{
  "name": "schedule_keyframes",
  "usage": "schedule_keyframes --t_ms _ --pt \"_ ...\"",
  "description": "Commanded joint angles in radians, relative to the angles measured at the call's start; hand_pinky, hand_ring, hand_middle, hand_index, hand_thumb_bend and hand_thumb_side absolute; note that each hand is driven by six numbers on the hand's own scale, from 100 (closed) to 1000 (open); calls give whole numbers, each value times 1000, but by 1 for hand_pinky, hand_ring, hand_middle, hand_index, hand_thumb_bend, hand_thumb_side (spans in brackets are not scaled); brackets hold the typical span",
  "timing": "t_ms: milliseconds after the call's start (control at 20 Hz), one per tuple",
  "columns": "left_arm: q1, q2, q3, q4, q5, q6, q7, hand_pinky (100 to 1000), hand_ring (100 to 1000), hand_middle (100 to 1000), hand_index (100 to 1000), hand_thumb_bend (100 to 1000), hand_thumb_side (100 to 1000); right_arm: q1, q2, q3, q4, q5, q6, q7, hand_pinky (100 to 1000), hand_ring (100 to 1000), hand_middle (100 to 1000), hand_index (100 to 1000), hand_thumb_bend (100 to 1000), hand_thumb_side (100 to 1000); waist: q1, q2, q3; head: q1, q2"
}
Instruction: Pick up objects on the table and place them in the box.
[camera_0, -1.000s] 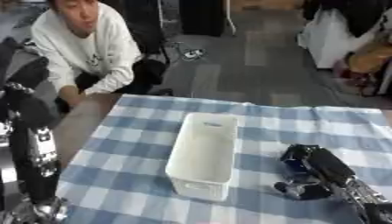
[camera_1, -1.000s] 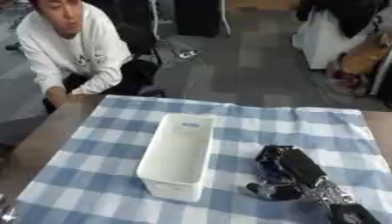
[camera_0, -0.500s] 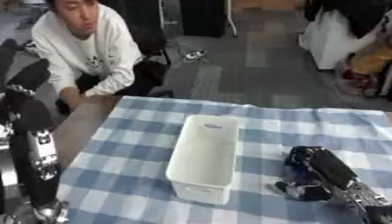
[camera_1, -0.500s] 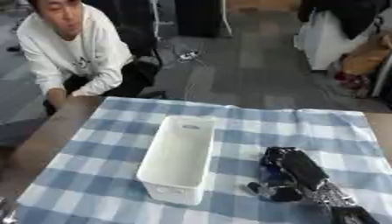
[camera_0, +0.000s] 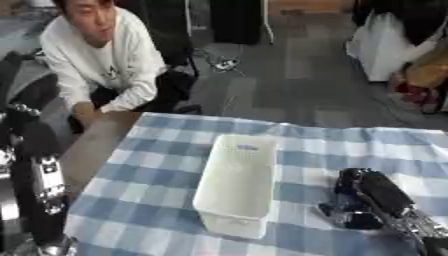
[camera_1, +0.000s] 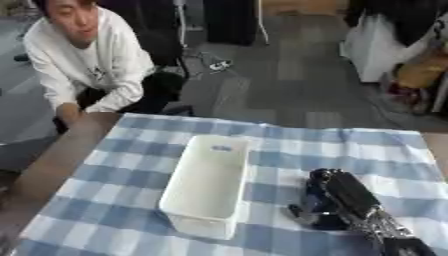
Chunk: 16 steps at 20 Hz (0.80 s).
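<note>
Left eye view takes in a blue-and-white checked cloth (camera_0: 157, 205) spread over the table, and everything else is placed from the white box (camera_0: 234, 185) standing near its middle. That box is long, open-topped, and appears empty; no object shows inside it. To the left of the box, at the picture's edge, the left arm (camera_0: 39, 190) stands upright off the cloth, and its hand cannot be made out, so I cannot tell how its fingers are set. To the right of the box and a little nearer the robot, the right hand (camera_1: 337, 200) lies low on the cloth, its dark fingers curled down over something small and dark-blue (camera_0: 354, 217) beneath them. Whether it has hold of that thing or merely covers it, I cannot tell.

Judging the risk: if the hand lifts without the thing properly caught, the thing may slip out onto the cloth. The curled fingers could also snag the cloth and drag it, shifting the box. A low carry toward the box might knock its near wall.
</note>
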Motion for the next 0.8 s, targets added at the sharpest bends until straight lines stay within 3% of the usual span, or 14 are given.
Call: schedule_keyframes --t_ms 50,150,250,300,350,500,550,600,800 --pt "-17 9 0 -16 4 -2 0 832 789 961 982 157 837 3 -13 -1 15 -10 -118 -121 100 212 347 479 337 720 4 -2 4 -11 -14" --pt "-18 9 -1 -16 5 -2 -1 832 789 961 982 154 838 6 -14 0 14 -14 -129 -124 100 144 304 439 184 716 4 1 5 -11 -14" --pt "-19 9 -1 -16 5 -2 -1 832 789 961 982 153 839 9 -15 0 15 -18 -141 -126 100 125 294 428 162 725 5 3 5 -12 -14" --pt "-19 9 -2 -16 5 -2 -1 832 789 962 982 152 841 10 -15 -1 15 -19 -143 -128 100 100 261 401 100 794 5 5 4 -12 -13" --pt "-18 9 -2 -16 5 -1 -1 832 788 962 982 151 841 11 -16 -2 14 -19 -143 -132 100 100 255 399 100 804 6 6 4 -13 -13" --pt "-18 9 -2 -16 5 -1 -1 832 788 962 982 148 843 13 -15 -5 14 -26 -135 -149 100 100 166 397 100 951 9 10 3 -14 -14" --pt "-18 9 -2 -16 5 0 -1 832 788 962 982 148 843 15 -13 -7 18 -33 -130 -154 100 100 176 395 100 935 10 11 2 -15 -14" --pt "-18 9 -2 -16 5 0 0 832 788 962 982 147 844 15 -13 -7 21 -40 -127 -155 100 100 109 390 100 977 10 12 2 -16 -14" --pt "-17 9 -2 -16 5 1 0 832 788 962 982 145 844 20 -9 -10 42 -87 -125 -134 100 100 100 338 100 850 12 15 0 -17 -13"
